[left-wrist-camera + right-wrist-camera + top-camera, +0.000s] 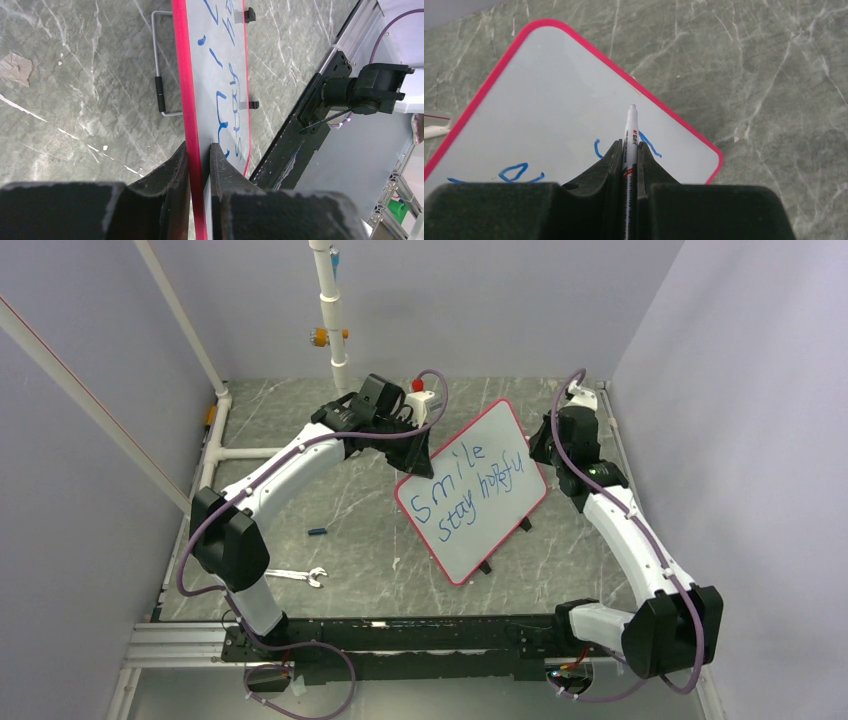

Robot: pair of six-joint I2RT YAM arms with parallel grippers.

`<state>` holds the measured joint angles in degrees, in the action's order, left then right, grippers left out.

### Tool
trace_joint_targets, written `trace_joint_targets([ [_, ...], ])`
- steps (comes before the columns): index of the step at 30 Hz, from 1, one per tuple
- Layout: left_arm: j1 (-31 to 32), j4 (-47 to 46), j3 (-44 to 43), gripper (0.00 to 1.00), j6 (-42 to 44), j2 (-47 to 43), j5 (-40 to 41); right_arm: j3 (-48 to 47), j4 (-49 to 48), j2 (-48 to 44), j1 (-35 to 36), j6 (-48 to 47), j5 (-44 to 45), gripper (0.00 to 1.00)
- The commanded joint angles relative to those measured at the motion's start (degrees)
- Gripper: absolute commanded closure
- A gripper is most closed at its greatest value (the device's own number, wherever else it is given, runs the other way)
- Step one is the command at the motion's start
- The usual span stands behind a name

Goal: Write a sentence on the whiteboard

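Note:
The whiteboard (pixel 505 432), white with a red rim, stands tilted at the table's middle. The sentence (pixel 458 517), in blue marker, reads "Smile stay hopefu" so far, in two lines. My left gripper (pixel 415 447) is shut on the board's upper left edge; in the left wrist view the fingers (pixel 198 148) clamp the red rim (pixel 182 75), with blue letters (pixel 231 80) beyond. My right gripper (pixel 545 447) is at the board's right corner. It (pixel 628 146) is shut on a white marker (pixel 630 129), whose tip hangs over the board (pixel 549 95) near blue strokes (pixel 516 172).
A wrench (pixel 298 576) lies at the front left and a small blue piece (pixel 317 532) beyond it. A white pipe (pixel 335 320) rises at the back. The board's wire stand (pixel 160 90) rests on the marble table. An aluminium rail (pixel 180 645) runs along the front.

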<state>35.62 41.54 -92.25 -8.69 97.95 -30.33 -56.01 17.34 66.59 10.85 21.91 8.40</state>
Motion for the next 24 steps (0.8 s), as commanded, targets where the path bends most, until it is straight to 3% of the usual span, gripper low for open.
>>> trace_joint_targets([
  [1, 1.01, 0.03, 0.31, 1.0, 3.94, -2.21, 0.69, -3.6, -3.75, 1.96, -0.76, 1.17, -2.61, 1.0],
  [24, 0.95, 0.05, 0.36, 1.0, 4.03, -2.18, 0.74, -1.04, -6.92, 6.28, -2.48, 2.18, -7.51, 1.0],
])
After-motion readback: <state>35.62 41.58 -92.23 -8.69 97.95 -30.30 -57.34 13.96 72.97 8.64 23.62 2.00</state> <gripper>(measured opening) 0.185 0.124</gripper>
